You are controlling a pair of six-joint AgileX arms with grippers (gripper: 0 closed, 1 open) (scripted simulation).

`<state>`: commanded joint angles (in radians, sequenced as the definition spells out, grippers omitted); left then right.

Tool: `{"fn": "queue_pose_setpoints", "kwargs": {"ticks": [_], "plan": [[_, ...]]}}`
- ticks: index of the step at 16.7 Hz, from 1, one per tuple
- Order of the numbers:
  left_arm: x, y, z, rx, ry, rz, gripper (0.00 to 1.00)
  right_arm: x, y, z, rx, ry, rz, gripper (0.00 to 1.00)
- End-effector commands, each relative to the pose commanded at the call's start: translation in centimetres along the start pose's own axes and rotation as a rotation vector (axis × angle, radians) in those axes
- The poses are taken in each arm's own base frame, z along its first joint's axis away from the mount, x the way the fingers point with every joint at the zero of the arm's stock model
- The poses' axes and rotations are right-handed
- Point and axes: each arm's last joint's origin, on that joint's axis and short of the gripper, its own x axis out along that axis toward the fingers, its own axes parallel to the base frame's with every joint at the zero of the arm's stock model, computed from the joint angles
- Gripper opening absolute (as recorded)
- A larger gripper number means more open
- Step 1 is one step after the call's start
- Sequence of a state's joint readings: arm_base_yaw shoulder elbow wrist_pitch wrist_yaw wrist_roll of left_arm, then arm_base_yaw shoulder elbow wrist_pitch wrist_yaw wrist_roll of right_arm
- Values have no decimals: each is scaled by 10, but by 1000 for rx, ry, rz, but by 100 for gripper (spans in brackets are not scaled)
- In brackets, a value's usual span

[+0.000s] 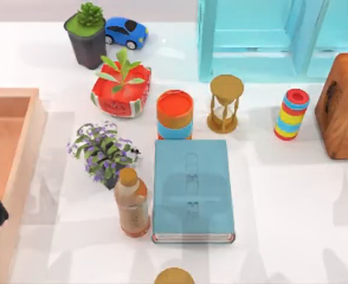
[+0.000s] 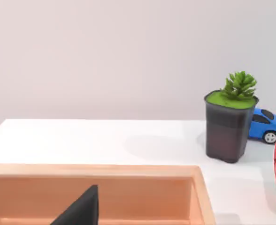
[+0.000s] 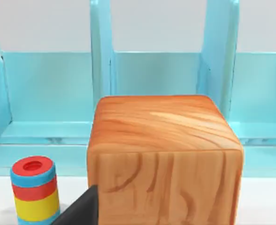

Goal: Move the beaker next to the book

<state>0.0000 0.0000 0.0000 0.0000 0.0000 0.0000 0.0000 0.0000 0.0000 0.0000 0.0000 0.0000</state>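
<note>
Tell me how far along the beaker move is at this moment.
Done: nothing that I can confirm. The book lies mid-table with a capped bottle against its left edge; I cannot make that out as the beaker.
In hand: nothing. The left gripper sits over the tray at the table's left, and the right gripper faces the wooden block.
Left: reach, grasp, carry, place.

A large wooden block (image 3: 164, 157) with swirling grain stands on the white bench (image 3: 264, 201), close in front of a turquoise shelf unit (image 3: 147, 84) with upright dividers. Just beside the block stands a striped cylinder (image 3: 34, 190) banded red, blue and yellow, with a round hole in its red top. A dark claw finger (image 3: 79, 211) juts up in front of the block.
</note>
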Motion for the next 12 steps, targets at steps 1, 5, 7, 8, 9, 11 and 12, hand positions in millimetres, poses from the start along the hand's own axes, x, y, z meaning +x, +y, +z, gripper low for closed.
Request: {"fn": "queue_pose_setpoints", "kwargs": {"ticks": [1, 5, 7, 8, 9, 11, 12], "plan": [[0, 0, 0, 0, 0, 0, 100, 0, 0, 0, 0, 0, 0, 100], [0, 0, 0, 0, 0, 0, 100, 3, 0, -8, -51, 110, 3, 100], [0, 0, 0, 0, 0, 0, 100, 5, -1, -14, -128, 258, 17, 100], [0, 0, 0, 0, 0, 0, 100, 6, -1, -16, -179, 350, 32, 100], [0, 0, 0, 0, 0, 0, 100, 7, -1, -18, -238, 451, 55, 100], [0, 0, 0, 0, 0, 0, 100, 11, -1, -20, -364, 659, 125, 100], [0, 0, 0, 0, 0, 0, 100, 13, -2, -19, -423, 753, 170, 100]]}}
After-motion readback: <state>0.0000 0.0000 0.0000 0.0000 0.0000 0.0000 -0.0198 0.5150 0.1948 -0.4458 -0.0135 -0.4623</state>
